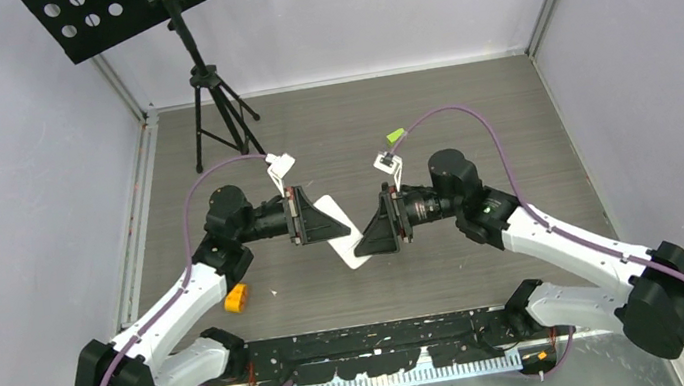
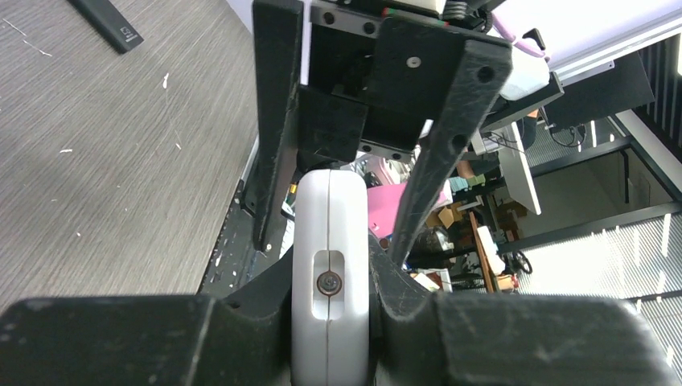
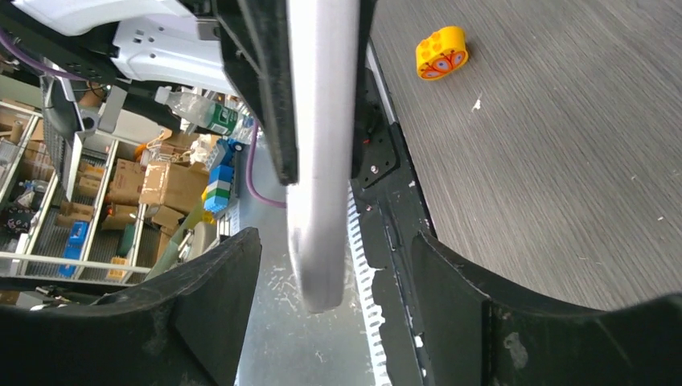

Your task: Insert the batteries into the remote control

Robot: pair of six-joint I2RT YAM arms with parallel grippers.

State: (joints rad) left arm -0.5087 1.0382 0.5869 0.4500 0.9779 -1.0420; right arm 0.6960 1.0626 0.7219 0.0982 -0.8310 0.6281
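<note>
A white remote control [image 1: 355, 255] hangs in the air over the middle of the table, between the two arms. My left gripper [image 1: 347, 231] is shut on it; in the left wrist view both pads press the remote control's [image 2: 330, 265] broad faces. My right gripper [image 3: 330, 281] is open. Its fingers [image 3: 217, 297] straddle the free end of the remote control [image 3: 322, 161] with a gap on each side. In the left wrist view these fingers [image 2: 450, 137] stand spread beyond the remote. The batteries are out of view.
A chunky orange block [image 1: 236, 297] lies on the table by the left arm, also seen as the orange block [image 3: 442, 53]. A lime-green block [image 1: 396, 135] lies behind the right wrist. A tripod [image 1: 210, 110] with a black perforated board stands at the back left.
</note>
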